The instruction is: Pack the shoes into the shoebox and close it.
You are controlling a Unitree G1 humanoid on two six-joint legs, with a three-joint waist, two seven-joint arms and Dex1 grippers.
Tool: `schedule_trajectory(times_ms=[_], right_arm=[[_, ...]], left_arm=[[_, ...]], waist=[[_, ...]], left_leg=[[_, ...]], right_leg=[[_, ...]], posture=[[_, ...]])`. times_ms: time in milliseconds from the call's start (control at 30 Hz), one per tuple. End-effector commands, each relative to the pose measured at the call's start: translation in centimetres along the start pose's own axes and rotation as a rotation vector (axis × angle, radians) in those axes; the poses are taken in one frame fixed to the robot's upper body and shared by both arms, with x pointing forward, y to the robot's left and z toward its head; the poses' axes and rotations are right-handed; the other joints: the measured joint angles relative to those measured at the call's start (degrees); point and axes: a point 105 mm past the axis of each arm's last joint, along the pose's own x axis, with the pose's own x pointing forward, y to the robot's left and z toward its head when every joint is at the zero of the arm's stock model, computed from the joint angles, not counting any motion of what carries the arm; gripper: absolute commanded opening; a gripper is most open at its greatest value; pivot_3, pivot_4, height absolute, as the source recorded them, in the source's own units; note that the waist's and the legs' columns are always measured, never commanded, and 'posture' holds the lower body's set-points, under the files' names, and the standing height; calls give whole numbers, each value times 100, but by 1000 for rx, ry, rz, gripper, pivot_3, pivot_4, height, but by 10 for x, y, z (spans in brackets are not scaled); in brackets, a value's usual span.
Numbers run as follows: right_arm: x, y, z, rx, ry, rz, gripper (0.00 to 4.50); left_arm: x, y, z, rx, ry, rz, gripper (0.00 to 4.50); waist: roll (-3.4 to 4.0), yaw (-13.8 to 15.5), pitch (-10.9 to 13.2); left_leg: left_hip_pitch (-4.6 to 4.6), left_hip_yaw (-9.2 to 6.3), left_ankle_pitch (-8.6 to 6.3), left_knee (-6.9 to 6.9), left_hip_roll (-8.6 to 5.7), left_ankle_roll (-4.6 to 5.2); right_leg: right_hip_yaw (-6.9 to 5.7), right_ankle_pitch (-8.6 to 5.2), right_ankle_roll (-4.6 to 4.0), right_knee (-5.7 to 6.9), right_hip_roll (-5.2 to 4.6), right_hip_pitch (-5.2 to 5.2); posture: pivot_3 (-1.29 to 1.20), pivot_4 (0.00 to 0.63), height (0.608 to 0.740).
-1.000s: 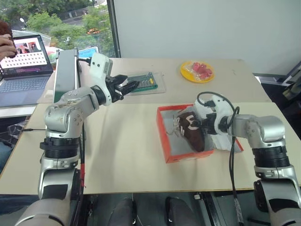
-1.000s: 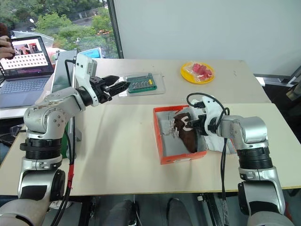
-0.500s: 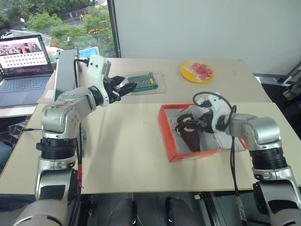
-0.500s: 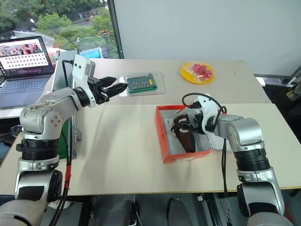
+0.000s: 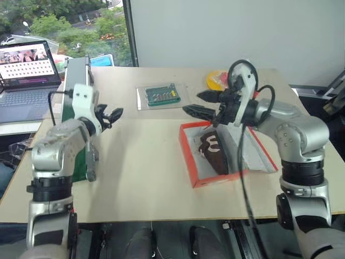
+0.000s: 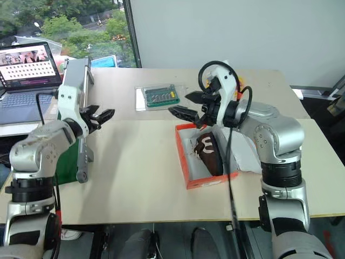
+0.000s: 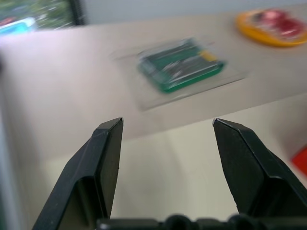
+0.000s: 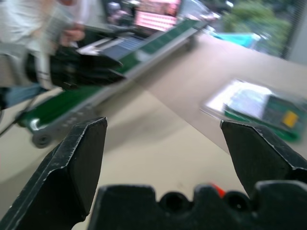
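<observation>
Now: one shoe lies inside the open shoebox [image 5: 188,157] on the tabletop [image 5: 145,178] | right pincer [image 5: 200,103] raised above the box's far end, fingers spread wide, empty | left pincer [image 5: 110,116] off to the left near a green conveyor belt [image 5: 75,102], fingers apart, holding nothing

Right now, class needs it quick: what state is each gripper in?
Left gripper: open, holding nothing.
Right gripper: open, holding nothing, above the shoebox.
</observation>
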Motion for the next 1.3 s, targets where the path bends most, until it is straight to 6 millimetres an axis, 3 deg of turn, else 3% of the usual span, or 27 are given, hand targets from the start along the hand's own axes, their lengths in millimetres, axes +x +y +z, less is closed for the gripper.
schedule_trajectory(times_ms=[33, 133, 367, 567, 967, 1300], right_arm=[[13, 9, -13, -18, -27, 55, 4500], [27, 17, -27, -16, -18, 97, 4500], [48, 24, -51, -36, 17, 144, 4500], [56, 20, -52, -75, 13, 120, 4500], [68, 17, -55, -56, -7, 99, 4500], [57, 3, -66, -44, 16, 23, 4500]], left_arm=[[-15, 21, 23, 10, -129, 140, 3677], [-24, 34, 21, -33, -160, 224, 4453], [-50, 61, -9, -90, -162, 427, 4453], [-61, 68, -37, -124, -105, 507, 4453], [-48, 56, -34, -156, -124, 527, 4453], [-47, 59, -32, -141, -132, 514, 4453]], waist=[[0, 15, 0], [0, 10, 0], [-1, -33, -1], [-1, -20, -1], [-3, -26, -2], [-3, -27, -2]], left_leg=[[0, 2, 0, 0, -1, -1], [1, 2, 3, 1, -1, -6], [12, 4, 7, -4, 0, -14], [12, 1, 6, -3, 1, -14], [14, -1, 5, -4, 1, -14], [14, -1, 6, -5, 1, -15]], right_leg=[[1, 0, 0, 0, -2, 0], [2, 0, -1, 3, -2, -1], [7, 1, -2, 10, -1, -1], [3, 2, -4, 14, -3, -1], [1, 5, -9, 17, -3, 0], [0, 6, -10, 16, -4, -1]], posture=[[0, 150, 740], [0, 150, 740], [0, 150, 740], [0, 150, 740], [0, 150, 740], [0, 150, 740]])
